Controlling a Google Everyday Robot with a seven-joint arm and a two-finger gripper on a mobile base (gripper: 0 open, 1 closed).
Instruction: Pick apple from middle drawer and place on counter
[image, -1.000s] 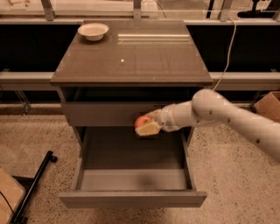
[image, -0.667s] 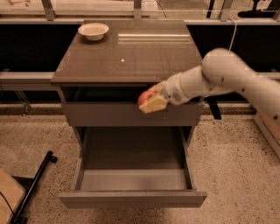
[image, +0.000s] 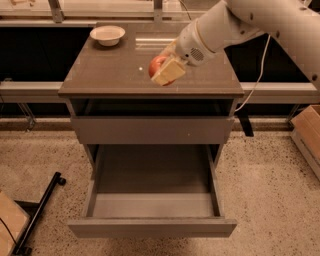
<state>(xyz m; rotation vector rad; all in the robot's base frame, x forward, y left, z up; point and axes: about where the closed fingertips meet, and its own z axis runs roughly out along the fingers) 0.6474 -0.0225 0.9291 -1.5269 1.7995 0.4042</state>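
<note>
The small round red apple sits over the glossy brownish-grey counter, near its front edge and right of centre. The white arm's gripper reaches in from the far right, its tan jaws clamped on the apple and half hiding it. The plain grey middle drawer stands open below.

gripper holding apple over counter, bowl well apart
</note>
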